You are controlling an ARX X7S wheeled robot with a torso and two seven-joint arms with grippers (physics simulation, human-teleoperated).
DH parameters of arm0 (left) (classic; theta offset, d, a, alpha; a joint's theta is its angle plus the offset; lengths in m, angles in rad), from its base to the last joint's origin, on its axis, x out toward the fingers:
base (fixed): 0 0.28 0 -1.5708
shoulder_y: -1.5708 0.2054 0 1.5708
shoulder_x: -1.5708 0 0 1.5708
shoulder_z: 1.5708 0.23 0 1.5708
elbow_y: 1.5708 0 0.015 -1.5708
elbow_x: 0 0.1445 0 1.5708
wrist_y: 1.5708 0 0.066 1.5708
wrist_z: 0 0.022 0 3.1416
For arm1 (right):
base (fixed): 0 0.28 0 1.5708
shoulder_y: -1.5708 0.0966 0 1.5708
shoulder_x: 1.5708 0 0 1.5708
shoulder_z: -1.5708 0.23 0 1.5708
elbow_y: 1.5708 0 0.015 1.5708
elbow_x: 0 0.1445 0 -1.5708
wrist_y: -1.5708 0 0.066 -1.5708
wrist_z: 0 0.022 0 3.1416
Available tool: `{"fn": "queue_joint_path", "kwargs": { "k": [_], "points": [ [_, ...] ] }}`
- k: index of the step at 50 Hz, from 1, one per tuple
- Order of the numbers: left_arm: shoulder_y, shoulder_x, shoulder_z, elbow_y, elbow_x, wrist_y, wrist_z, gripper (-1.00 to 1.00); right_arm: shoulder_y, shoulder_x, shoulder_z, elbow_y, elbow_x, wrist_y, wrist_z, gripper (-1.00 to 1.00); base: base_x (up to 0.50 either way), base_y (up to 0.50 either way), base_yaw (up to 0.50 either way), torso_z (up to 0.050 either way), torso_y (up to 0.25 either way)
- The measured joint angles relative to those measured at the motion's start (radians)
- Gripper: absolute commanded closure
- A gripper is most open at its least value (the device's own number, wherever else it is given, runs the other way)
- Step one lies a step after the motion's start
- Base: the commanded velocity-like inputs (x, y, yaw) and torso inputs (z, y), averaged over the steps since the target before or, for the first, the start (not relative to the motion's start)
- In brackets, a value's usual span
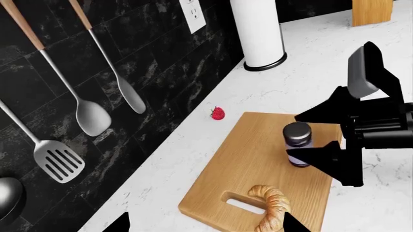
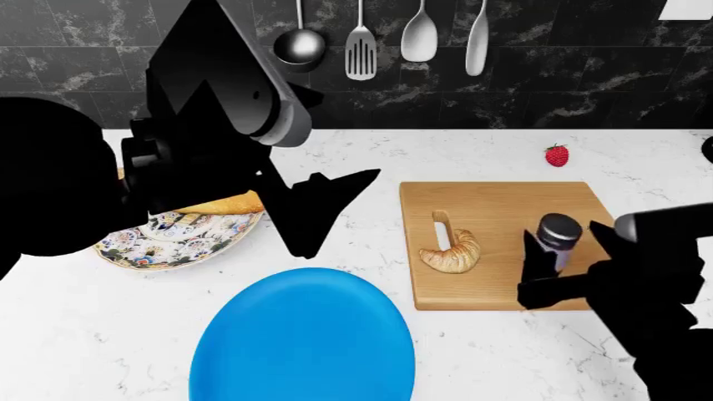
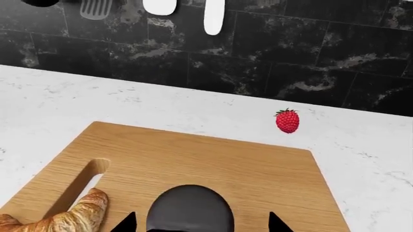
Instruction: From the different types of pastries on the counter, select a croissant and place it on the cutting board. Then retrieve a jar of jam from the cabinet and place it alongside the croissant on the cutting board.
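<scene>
The cutting board (image 2: 496, 209) lies on the white counter (image 2: 468, 154). The croissant (image 2: 452, 251) lies on it by the slot handle. The jar of jam (image 2: 557, 232), with a grey lid, stands upright on the board to the croissant's right. My right gripper (image 2: 570, 244) is open around the jar, its fingers a little apart from it on both sides. The right wrist view shows the lid (image 3: 190, 212) between the gripper (image 3: 201, 223) tips. My left gripper (image 2: 334, 213) is open and empty above the counter, left of the board. The left wrist view shows the board (image 1: 258, 154), croissant (image 1: 271, 208), jar (image 1: 297, 143) and left gripper (image 1: 205, 227).
A small red strawberry (image 2: 556, 154) lies on the counter behind the board. A round blue plate (image 2: 303, 338) is at the front. A patterned plate (image 2: 145, 246) with the long loaf (image 2: 229, 205) sits at the left. Utensils (image 2: 360, 42) hang on the black wall. A paper-towel roll (image 1: 258, 34) stands at the back.
</scene>
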Motion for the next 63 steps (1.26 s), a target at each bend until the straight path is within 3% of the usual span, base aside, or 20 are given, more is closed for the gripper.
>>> {"fn": "queue_joint_path", "kwargs": {
  "k": [19, 43, 63],
  "points": [
    [-0.01, 0.001, 0.001, -0.001, -0.008, -0.004, -0.003, -1.0, 0.047, 0.05, 0.117, -0.074, 0.152, 0.056, 0.036, -1.0, 0.0, 0.0, 0.0, 0.0, 0.0],
    [-0.032, -0.027, -0.012, 0.016, -0.047, -0.026, -0.019, -1.0, 0.307, 0.342, 0.451, -0.097, 0.714, 0.098, 0.234, -1.0, 0.0, 0.0, 0.0, 0.0, 0.0],
    [-0.045, -0.082, -0.052, 0.074, -0.136, -0.045, -0.098, -1.0, 0.379, 0.463, 0.731, -0.041, 0.891, 0.163, 0.306, -1.0, 0.0, 0.0, 0.0, 0.0, 0.0]
  ]
}}
